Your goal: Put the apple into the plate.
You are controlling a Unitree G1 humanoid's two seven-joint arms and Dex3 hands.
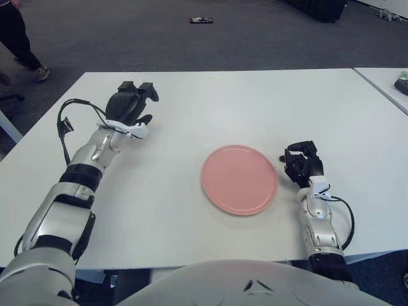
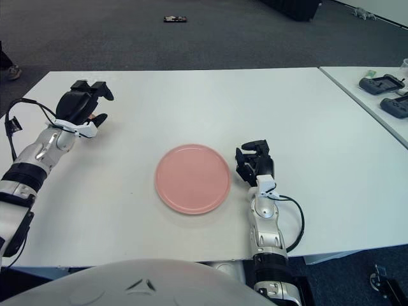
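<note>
Pink round plate [image 1: 240, 179] is waiting mid-table while I am bringing my left hand [image 1: 130, 104], fingers curled downward, over the reddish-orange apple [image 2: 93, 117] barely peeking beneath its palm, and I am opening my fingers.

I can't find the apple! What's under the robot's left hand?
The left hand covers that spot on the table. Only a tiny orange-red sliver peeks out beneath; whatever else is there stays hidden.

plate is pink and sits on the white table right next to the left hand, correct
Not quite. The pink plate does sit on the white table, but beside the right hand. The left eye view shows the left hand far off near the table's left edge.
</note>
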